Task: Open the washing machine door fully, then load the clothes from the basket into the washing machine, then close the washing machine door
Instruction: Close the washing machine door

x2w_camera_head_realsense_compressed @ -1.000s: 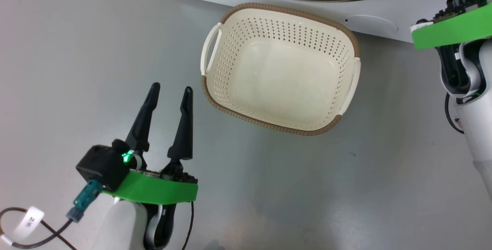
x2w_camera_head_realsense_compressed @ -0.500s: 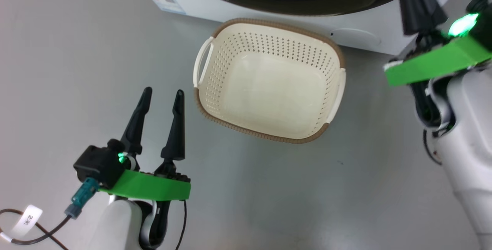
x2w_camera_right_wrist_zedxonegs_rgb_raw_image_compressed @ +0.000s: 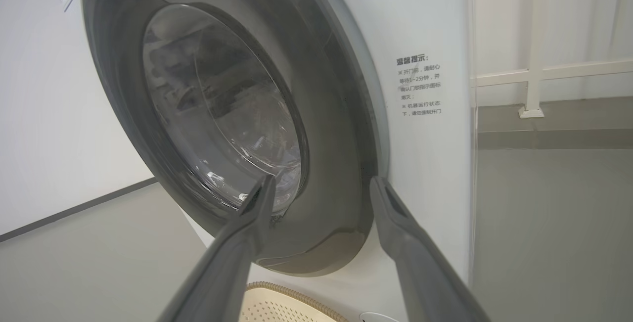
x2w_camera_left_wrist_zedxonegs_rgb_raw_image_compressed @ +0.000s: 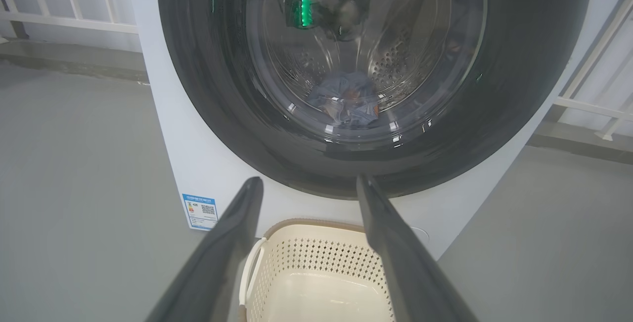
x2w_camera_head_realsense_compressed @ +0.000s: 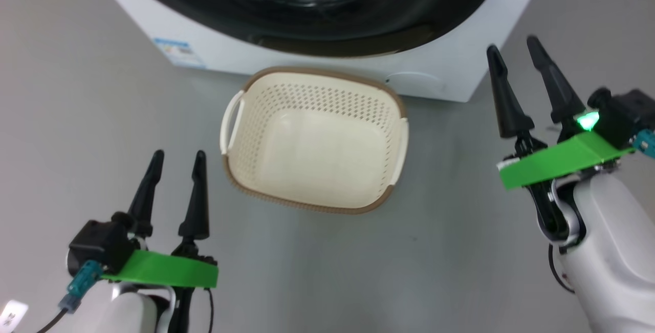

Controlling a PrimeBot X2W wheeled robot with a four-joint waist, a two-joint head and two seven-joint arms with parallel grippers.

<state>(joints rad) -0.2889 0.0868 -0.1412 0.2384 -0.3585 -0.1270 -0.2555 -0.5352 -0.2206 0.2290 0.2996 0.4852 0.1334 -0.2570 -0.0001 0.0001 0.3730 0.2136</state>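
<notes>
Door (x2w_camera_left_wrist_zedxonegs_rgb_raw_image_compressed: 346, 166): shut on washer (x2w_camera_head_realsense_compressed: 450, 62), top centre.
Clothes (x2w_camera_left_wrist_zedxonegs_rgb_raw_image_compressed: 346, 99): in drum, behind door glass.
Basket (x2w_camera_head_realsense_compressed: 307, 100): centre, on floor, just below washer.
Left tool (x2w_camera_head_realsense_compressed: 179, 154): lower left, fingers spread, gripping nothing.
Right tool (x2w_camera_head_realsense_compressed: 512, 44): right side, fingers spread, gripping nothing.

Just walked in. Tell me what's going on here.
A two-armed robot is doing laundry. The washing machine door looks shut, and blue printed clothes lie inside the drum, seen through its window. The basket sits empty on the floor in front of the washing machine. The left gripper and right gripper hover on either side of the basket, both open and holding nothing.
</notes>
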